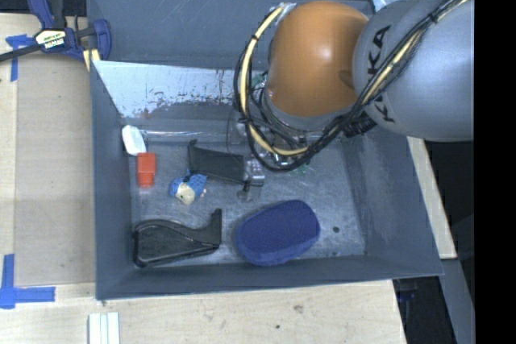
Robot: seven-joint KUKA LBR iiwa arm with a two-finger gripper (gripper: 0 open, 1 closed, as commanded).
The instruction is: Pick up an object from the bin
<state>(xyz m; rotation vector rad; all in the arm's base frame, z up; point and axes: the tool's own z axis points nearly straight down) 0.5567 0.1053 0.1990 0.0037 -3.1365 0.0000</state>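
While my arm (419, 68) reaches into the grey metal bin (105, 197) from the right, my orange wrist cover (314, 60) and the looped cables (266, 142) beneath it hang over the back middle of the floor. Below them my gripper (251, 175) sits low, at the right end of a black flat piece (214, 161). That piece lies near the middle of the bin and runs leftward from my gripper. Whether my gripper is open or closed I cannot tell, because the cover and cables hide most of it. Nor can I tell whether it touches the black flat piece or only stands just beside its end.

Just in front of that piece's left part lies a small blue and yellow thing (187, 188), apart from my gripper. Further left an orange block (146, 170) stands near the left wall, with a white object (133, 139) just behind it, tilted against the same wall. Along the front left of the floor lies a black handle-shaped thing (173, 242), its raised end pointing toward the middle. Beside it, at the front middle, rests a dark blue oval pad (276, 232), in front of my gripper and clear of it.
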